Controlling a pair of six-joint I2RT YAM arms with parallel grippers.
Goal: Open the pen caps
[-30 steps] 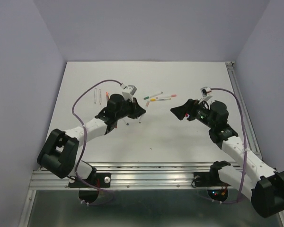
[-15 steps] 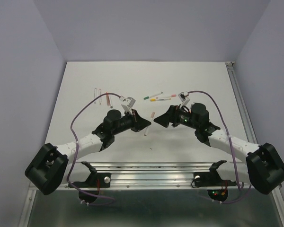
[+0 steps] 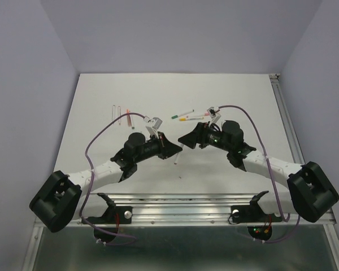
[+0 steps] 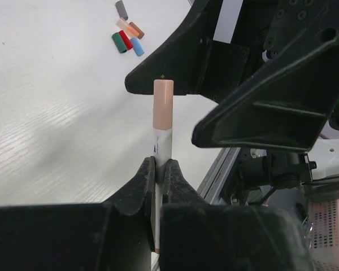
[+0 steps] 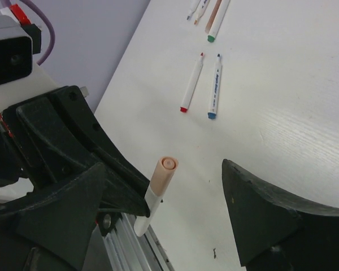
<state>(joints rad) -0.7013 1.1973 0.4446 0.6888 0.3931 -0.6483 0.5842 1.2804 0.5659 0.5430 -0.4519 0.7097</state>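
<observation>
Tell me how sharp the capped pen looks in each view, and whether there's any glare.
Left wrist: the peach cap is sharp, the black foreground underexposed. Right wrist: equally sharp, with a pale sheen on the table. Top external: even light, soft shadows, but the pen is tiny.

the peach cylindrical plastic cap of the upright white plastic pen stands in the wide gap between the right gripper's black fingers, air on both sides. beneath it the left gripper, clamped on the barrel, bars the way. loose white marker pens lie just behind; open white table spans toward the bases.
</observation>
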